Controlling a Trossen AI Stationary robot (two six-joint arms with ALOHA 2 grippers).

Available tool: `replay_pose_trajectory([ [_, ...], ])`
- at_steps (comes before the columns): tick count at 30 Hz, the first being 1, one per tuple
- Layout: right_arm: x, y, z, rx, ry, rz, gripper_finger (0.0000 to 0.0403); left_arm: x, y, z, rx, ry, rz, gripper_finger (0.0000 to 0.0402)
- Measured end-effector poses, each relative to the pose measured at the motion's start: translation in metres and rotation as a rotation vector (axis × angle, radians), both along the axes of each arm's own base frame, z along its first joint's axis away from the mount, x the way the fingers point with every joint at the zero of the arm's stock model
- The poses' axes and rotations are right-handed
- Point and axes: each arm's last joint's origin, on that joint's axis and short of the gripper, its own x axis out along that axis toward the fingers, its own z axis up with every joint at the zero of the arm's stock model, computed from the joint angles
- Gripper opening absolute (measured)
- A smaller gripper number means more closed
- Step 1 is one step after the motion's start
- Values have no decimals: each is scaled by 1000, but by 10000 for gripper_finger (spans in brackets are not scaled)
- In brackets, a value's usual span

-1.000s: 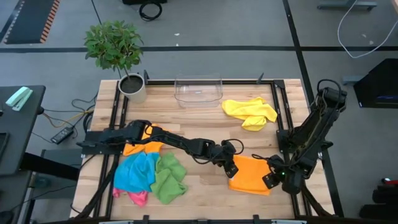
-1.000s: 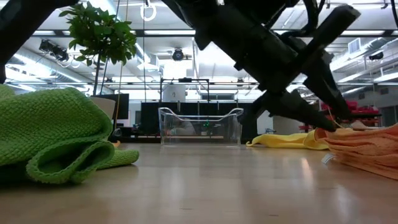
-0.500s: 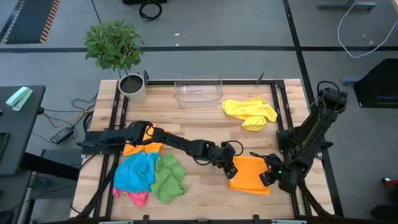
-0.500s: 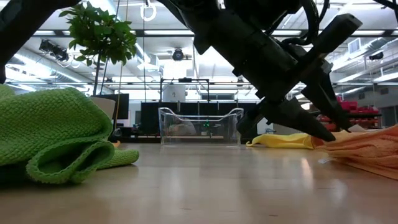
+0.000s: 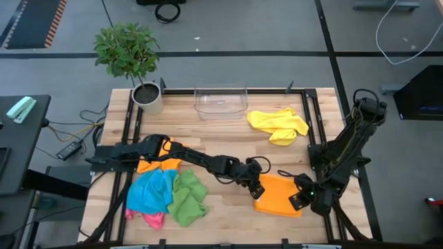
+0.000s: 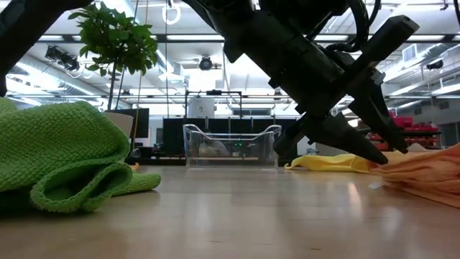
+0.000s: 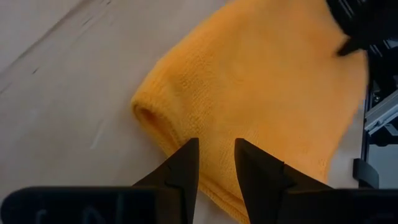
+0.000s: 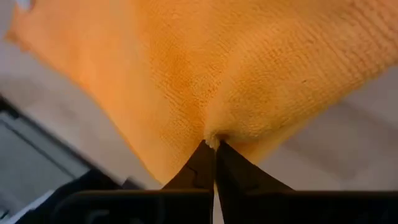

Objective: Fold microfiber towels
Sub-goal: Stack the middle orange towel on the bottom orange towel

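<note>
Our right gripper [image 5: 299, 200] pinches the orange towel [image 5: 278, 192]; our left gripper [image 5: 257, 191], slightly parted, grips nothing. Green towel [image 6: 57, 162] fills the low view's left foreground.

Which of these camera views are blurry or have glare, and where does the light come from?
Low view: ceiling strip lights glare behind the dark, silhouetted arms; the green towel close up looks soft. Right wrist view: the orange towel is sharp at the pinch of the right gripper, the background blurred. Left wrist view: the left gripper is slightly soft. High view: even light, faint shadows.
</note>
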Motion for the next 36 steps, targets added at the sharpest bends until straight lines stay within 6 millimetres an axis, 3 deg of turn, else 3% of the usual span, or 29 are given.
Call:
replay_pose_trajectory([
  [6, 13, 6, 26, 81, 63, -6, 8, 0, 1, 0, 6, -1, 8, 109],
  [15, 14, -3, 18, 67, 146, -29, 13, -1, -2, 0, 7, -3, 3, 109],
  [24, 12, -6, 18, 113, 247, 34, 112, -2, -8, 1, -1, -3, -3, 109],
  [30, 8, -13, 38, 83, 239, 27, 165, 1, -3, 8, -55, -35, 16, 109],
  [33, 4, -23, 34, -47, 234, 1, 156, 6, -4, 24, -40, -102, -19, 98],
  [36, 4, -28, 22, -80, 226, 30, 107, 9, -7, 36, -3, -154, -44, 71],
])
